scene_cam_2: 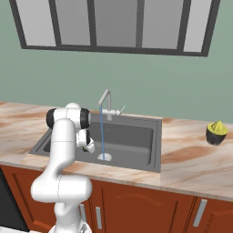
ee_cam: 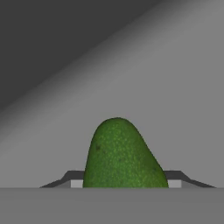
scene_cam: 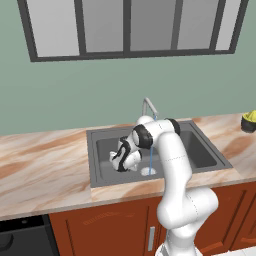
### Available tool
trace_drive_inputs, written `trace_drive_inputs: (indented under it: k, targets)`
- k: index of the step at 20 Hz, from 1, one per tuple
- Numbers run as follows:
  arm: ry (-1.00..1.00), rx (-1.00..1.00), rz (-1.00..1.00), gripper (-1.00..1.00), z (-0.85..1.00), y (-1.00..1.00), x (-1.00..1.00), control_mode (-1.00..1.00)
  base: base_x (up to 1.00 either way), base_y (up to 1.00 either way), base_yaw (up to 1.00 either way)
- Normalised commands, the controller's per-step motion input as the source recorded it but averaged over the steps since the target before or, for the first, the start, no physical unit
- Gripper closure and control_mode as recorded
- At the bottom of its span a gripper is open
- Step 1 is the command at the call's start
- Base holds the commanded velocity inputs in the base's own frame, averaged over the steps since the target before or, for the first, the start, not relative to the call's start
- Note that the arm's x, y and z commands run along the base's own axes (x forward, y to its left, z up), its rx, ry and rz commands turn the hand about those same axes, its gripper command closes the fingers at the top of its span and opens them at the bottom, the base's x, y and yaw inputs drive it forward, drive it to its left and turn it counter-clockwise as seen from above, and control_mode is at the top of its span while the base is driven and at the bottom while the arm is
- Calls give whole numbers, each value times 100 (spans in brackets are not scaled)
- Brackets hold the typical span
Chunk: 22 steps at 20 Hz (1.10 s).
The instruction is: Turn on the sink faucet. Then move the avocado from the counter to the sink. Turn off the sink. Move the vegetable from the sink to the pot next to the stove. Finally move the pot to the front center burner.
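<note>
My gripper (ee_cam: 125, 184) is shut on the avocado (ee_cam: 120, 153), a dark green pebbled fruit that stands up between the two dark fingertips (ee_cam: 76, 181). The hand hangs low inside the dark grey sink (scene_cam: 200, 150), left of the drain, with the gripper (scene_cam: 118, 162) near the basin floor. From the right side a sliver of the avocado (scene_cam_2: 85, 149) shows under the gripper (scene_cam_2: 86, 146). The sink faucet (scene_cam: 148, 106) (scene_cam_2: 105, 101) is running: a thin blue stream (scene_cam_2: 102, 134) falls to the drain. The marbled counter (scene_cam: 45, 165) surrounds the sink (scene_cam_2: 136, 136). The pot and the stove are out of view.
A dark bowl holding a yellow-green thing (scene_cam: 249, 120) (scene_cam_2: 216, 133) sits on the counter to the right of the sink. A black appliance front (scene_cam: 20, 240) shows at the lower left, below the counter. My arm's elbow is raised high above the sink.
</note>
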Motion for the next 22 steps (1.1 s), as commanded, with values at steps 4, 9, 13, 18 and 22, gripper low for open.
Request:
trace_drive_inputs:
  k: [4,9,13,18,22]
  targets:
    - [-1,5,0,100,-2,-11,6,-100,0,0,0]
    - [-1,3,0,-100,0,-5,11,-100,0,0,0]
    - [-1,2,0,-100,0,-4,18,-100,0,0,0]
    - [0,3,0,-100,0,-1,12,-100,0,0,0]
    - [0,2,0,-100,26,1,1,-100,0,0,0]
